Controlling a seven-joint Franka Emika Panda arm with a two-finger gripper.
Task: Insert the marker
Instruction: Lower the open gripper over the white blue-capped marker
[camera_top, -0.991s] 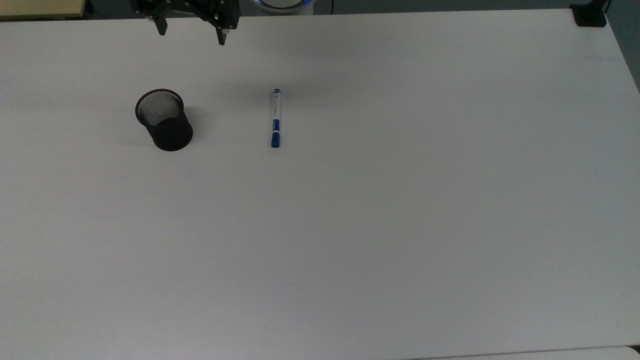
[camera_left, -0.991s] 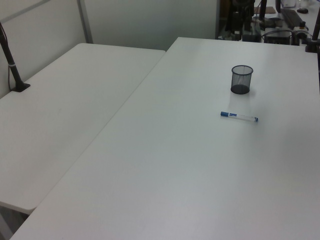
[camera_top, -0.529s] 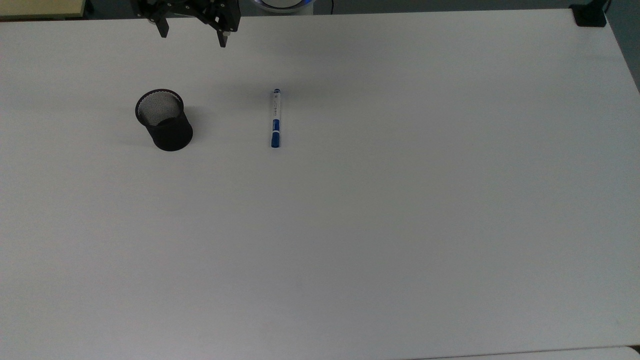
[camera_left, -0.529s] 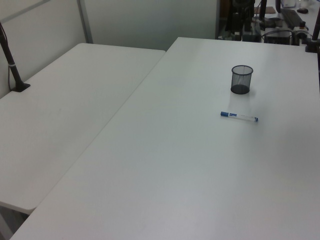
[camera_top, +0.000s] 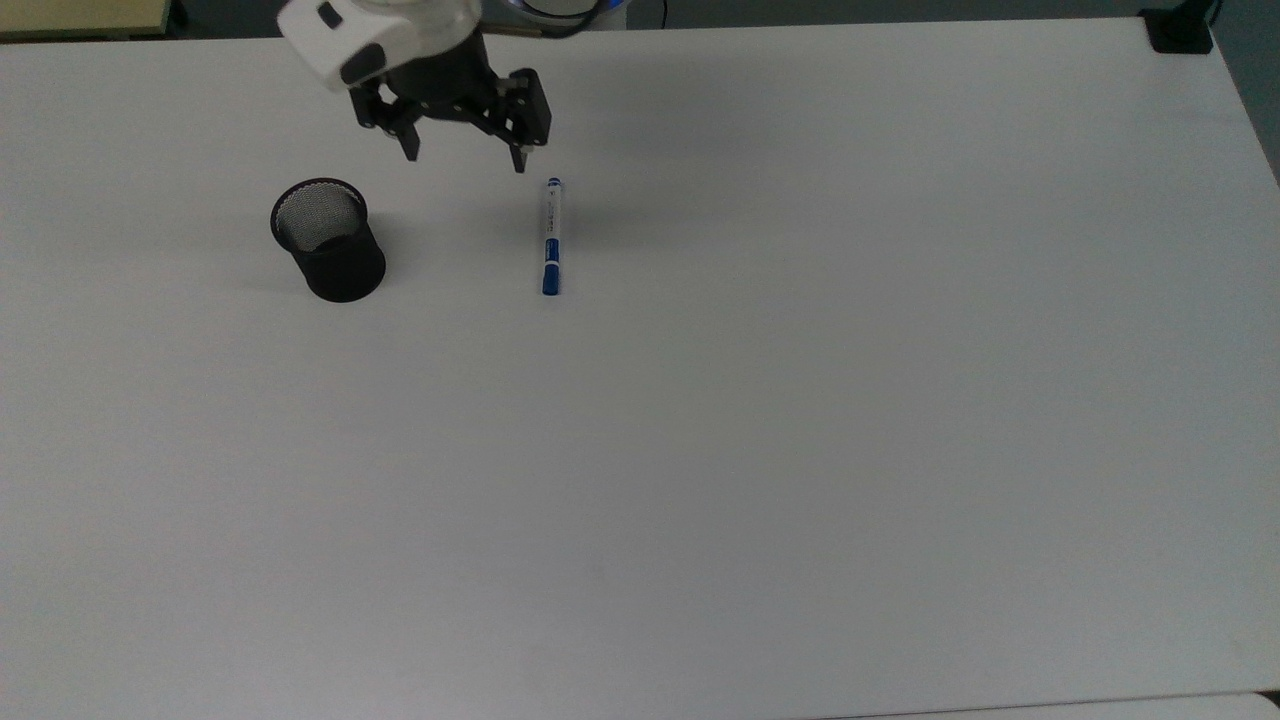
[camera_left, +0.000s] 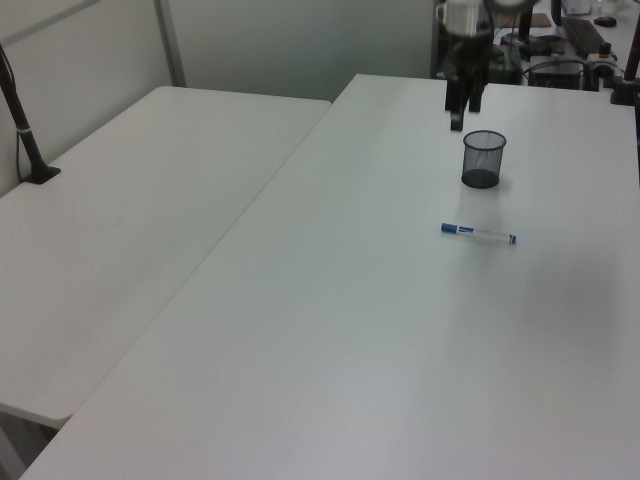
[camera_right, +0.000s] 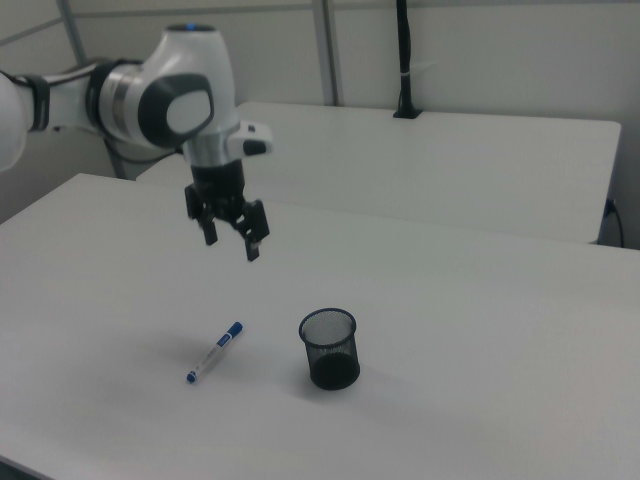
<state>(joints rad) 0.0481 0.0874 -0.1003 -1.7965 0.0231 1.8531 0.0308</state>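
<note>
The marker (camera_top: 551, 237) lies flat on the white table (camera_top: 760, 420), white barrel with blue cap and blue tail; I also see the marker (camera_left: 478, 233) in the left view and the marker (camera_right: 215, 352) in the right view. A black mesh cup (camera_top: 328, 240) stands upright to the top view's left of it, also the cup (camera_left: 483, 158) and the cup (camera_right: 329, 348). My gripper (camera_top: 465, 157) hangs open and empty in the air above the table, between cup and marker, near the marker's far end. The same gripper (camera_right: 231, 242) shows wide-spread fingers in the right view.
A second white table (camera_left: 110, 230) adjoins on the left view's left. A black post (camera_right: 403, 60) stands on the far table in the right view. A black clamp (camera_top: 1180, 30) sits at the table's top-right corner in the top view.
The gripper has come down and toward the top view's right, from the table's far edge to just above the marker's far end. Marker and cup have not moved.
</note>
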